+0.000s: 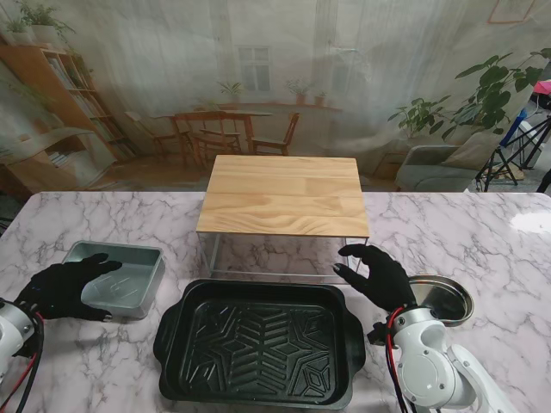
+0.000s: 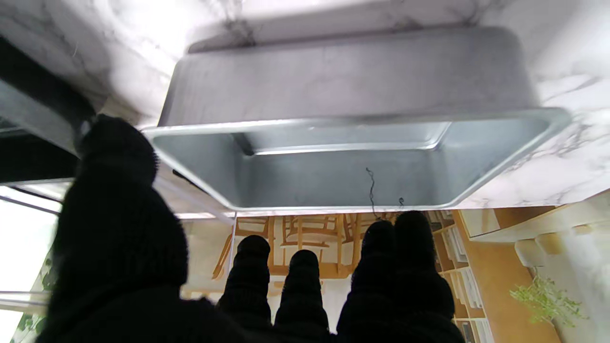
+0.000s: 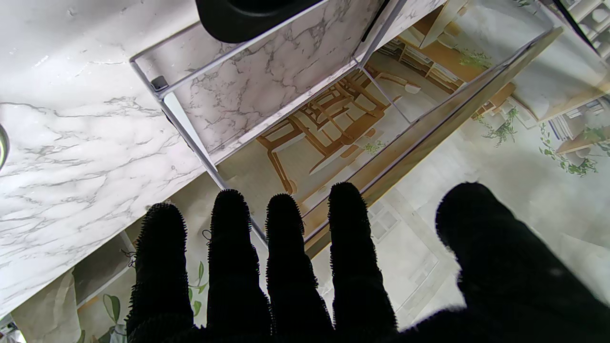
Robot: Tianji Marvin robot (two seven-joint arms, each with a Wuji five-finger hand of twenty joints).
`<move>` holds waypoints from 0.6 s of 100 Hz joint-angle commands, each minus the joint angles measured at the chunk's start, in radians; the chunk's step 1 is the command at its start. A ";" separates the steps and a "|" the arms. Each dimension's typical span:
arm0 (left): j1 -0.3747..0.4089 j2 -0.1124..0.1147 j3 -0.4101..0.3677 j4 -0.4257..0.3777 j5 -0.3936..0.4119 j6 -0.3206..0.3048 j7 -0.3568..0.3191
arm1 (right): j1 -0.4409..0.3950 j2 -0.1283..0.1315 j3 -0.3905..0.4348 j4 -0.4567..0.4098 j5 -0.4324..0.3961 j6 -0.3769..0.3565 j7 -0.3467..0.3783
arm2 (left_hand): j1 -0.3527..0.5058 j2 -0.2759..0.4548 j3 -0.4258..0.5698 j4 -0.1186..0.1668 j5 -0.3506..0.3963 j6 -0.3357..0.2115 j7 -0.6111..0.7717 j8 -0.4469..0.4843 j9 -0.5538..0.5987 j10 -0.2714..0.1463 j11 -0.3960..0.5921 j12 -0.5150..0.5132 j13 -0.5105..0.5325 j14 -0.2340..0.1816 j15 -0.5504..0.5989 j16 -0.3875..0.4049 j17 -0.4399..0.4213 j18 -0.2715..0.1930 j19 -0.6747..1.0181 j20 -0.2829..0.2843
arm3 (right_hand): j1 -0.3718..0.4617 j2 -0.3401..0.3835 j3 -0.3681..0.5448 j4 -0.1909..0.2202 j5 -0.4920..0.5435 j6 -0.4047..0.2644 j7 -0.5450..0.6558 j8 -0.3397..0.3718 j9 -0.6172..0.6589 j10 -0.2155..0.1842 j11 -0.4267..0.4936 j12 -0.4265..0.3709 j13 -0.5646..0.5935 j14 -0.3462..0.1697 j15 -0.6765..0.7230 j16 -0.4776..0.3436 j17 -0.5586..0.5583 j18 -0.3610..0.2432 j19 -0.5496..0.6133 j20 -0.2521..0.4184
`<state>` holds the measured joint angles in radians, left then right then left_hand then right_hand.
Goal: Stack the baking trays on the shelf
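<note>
Your left hand [image 1: 62,288] sits at lower left, fingers spread over the near edge of the grey tray [image 1: 120,274], gripping nothing. The black tray [image 1: 258,342] lies lower centre, before the shelf [image 1: 282,194]. Your right hand [image 1: 379,275] hovers open beside the black tray's far right corner, holding nothing.

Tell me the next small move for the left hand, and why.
Probably close the left hand on the small grey tray's near rim. Its fingers are spread just above that tray and hold nothing, the wooden shelf top is bare, and the right hand hangs open beside the black tray.
</note>
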<state>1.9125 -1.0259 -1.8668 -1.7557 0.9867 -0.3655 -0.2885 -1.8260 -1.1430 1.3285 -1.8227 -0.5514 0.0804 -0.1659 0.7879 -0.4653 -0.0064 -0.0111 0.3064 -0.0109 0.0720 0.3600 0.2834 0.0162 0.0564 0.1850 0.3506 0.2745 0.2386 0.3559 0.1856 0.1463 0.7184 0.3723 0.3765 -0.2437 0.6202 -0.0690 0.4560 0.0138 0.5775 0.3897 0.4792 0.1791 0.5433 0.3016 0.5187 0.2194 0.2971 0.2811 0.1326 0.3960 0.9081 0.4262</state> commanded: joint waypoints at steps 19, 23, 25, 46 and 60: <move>0.014 0.008 0.001 0.031 0.030 0.011 -0.031 | 0.006 0.000 -0.008 0.009 -0.004 0.016 0.005 | 0.092 0.000 0.122 0.103 -0.017 -0.058 0.121 0.135 -0.026 -0.049 0.071 0.040 -0.007 -0.042 -0.020 0.017 0.002 -0.099 -0.036 -0.026 | -0.016 0.030 -0.005 0.009 -0.023 -0.011 0.000 0.002 -0.011 -0.001 0.011 0.001 -0.027 -0.022 -0.040 -0.002 -0.024 -0.037 -0.015 0.009; 0.014 0.009 0.001 0.032 0.025 0.012 -0.043 | 0.007 -0.001 -0.010 0.009 -0.004 0.017 0.005 | 0.106 0.007 0.134 0.111 -0.024 -0.061 0.115 0.136 -0.029 -0.027 0.069 0.041 -0.012 -0.043 -0.022 0.016 0.000 -0.103 -0.038 -0.027 | -0.016 0.030 -0.005 0.009 -0.024 -0.011 -0.001 0.002 -0.013 0.002 0.010 0.001 -0.026 -0.022 -0.040 -0.002 -0.024 -0.037 -0.016 0.009; 0.014 0.010 0.002 0.033 0.025 0.012 -0.046 | 0.007 -0.001 -0.010 0.010 -0.005 0.017 0.005 | 0.111 0.009 0.140 0.116 -0.025 -0.065 0.111 0.135 -0.027 -0.041 0.069 0.042 -0.014 -0.042 -0.022 0.017 0.000 -0.104 -0.039 -0.027 | -0.016 0.029 -0.005 0.009 -0.023 -0.012 0.000 0.002 -0.012 0.001 0.010 0.001 -0.026 -0.022 -0.040 -0.002 -0.024 -0.037 -0.016 0.009; 0.016 0.013 0.013 0.041 0.057 0.036 -0.066 | 0.014 0.000 -0.018 0.015 -0.007 0.025 0.008 | 0.150 0.044 0.168 0.146 0.006 -0.115 0.054 0.083 -0.021 -0.096 0.062 0.045 -0.016 -0.017 -0.023 0.026 0.006 0.018 -0.026 -0.019 | -0.016 0.029 -0.004 0.009 -0.023 -0.012 0.000 0.002 -0.013 0.001 0.010 0.001 -0.027 -0.023 -0.041 -0.002 -0.027 -0.036 -0.021 0.007; 0.006 0.014 0.030 0.062 0.085 0.050 -0.057 | 0.022 0.000 -0.024 0.021 -0.008 0.034 0.010 | 0.176 0.059 0.160 0.138 0.027 -0.125 0.053 0.064 -0.006 -0.118 0.073 0.046 -0.020 -0.030 -0.030 0.027 -0.007 0.021 -0.004 -0.007 | -0.017 0.029 -0.004 0.009 -0.024 -0.011 -0.001 0.002 -0.012 0.000 0.010 0.001 -0.027 -0.024 -0.041 -0.002 -0.028 -0.035 -0.023 0.007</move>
<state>1.9212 -1.0123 -1.8470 -1.7155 1.0718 -0.3195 -0.3350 -1.8068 -1.1420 1.3082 -1.8080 -0.5572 0.1053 -0.1596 0.9264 -0.4189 0.1473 0.1136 0.3100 -0.1049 0.1366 0.4366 0.2838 -0.0699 0.1198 0.2176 0.3504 0.2437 0.2307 0.3734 0.1881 0.1522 0.7024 0.3599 0.3765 -0.2437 0.6202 -0.0690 0.4560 0.0138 0.5775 0.3897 0.4792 0.1791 0.5433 0.3016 0.5187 0.2194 0.2971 0.2811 0.1211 0.3958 0.8996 0.4264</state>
